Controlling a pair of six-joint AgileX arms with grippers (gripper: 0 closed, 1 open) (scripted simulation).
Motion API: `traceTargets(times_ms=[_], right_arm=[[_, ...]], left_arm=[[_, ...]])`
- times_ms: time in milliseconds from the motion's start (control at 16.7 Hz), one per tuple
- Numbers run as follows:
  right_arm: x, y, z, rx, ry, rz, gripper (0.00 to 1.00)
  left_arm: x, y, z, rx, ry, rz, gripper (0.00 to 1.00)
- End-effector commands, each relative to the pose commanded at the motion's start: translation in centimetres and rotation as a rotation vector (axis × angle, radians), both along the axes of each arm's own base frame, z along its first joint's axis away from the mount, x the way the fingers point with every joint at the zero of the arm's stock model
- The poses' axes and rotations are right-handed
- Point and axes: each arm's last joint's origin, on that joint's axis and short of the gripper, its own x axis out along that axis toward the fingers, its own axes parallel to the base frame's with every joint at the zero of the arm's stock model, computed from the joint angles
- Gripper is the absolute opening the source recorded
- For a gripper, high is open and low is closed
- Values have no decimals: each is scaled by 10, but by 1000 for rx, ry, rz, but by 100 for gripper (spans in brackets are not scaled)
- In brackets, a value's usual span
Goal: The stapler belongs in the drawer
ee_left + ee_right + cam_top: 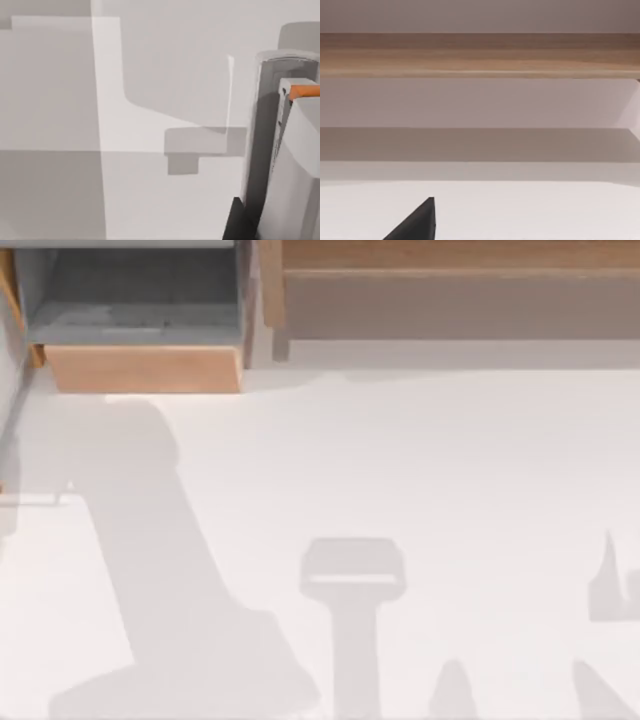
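Observation:
The drawer [145, 370] stands pulled out at the table's far left, tan front panel toward me, grey floor bare. In the left wrist view the pale grey-white stapler [295, 150] rises close to the camera, rounded end up, with a thin dark strip along its side and an orange patch near the top. My left gripper [260, 217] is shut on it, one dark finger [235, 222] showing beside it, well above the white table. A dark part of my right gripper [417, 225] faces the wooden shelf.
A wide brown wooden shelf [460, 285] runs along the back right, beside the drawer. The white table [420, 460] carries only the arms' shadows across its left and front. The shelf's front board [480, 55] spans the right wrist view.

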Motion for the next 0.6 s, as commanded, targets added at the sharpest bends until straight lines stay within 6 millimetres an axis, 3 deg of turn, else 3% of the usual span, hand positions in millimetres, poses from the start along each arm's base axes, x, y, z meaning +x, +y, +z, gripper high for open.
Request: traceTargets(times_ms=[600], right_arm=[[0,0,0,0,0,0,100]], left_arm=[[1,10,-5,-47,-38,82,0]])
